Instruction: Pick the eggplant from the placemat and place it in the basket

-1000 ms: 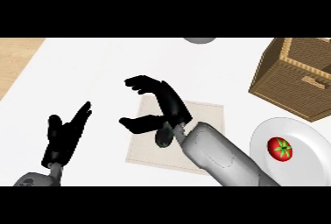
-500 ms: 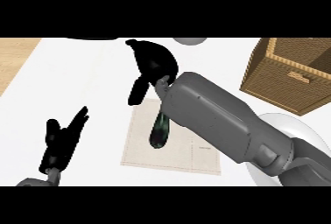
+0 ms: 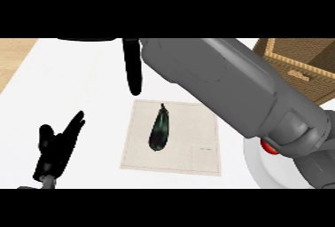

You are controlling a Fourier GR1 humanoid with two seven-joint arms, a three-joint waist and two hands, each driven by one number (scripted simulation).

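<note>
Eggplant (image 3: pixel 160 127) lies on placemat (image 3: pixel 173 137), at 5 o'clock from right hand (image 3: pixel 132 66); fingers straight, holding nothing.

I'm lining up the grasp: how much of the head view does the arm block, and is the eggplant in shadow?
Head view: the right forearm fills the upper right, covering much of the basket and plate; of the right hand only dark fingers show. The eggplant lies unobstructed and evenly lit on the placemat, with no shadow across it.

White counter (image 3: pixel 78 80), wood-toned strip (image 3: pixel 13 57) (upper left), even light
</note>
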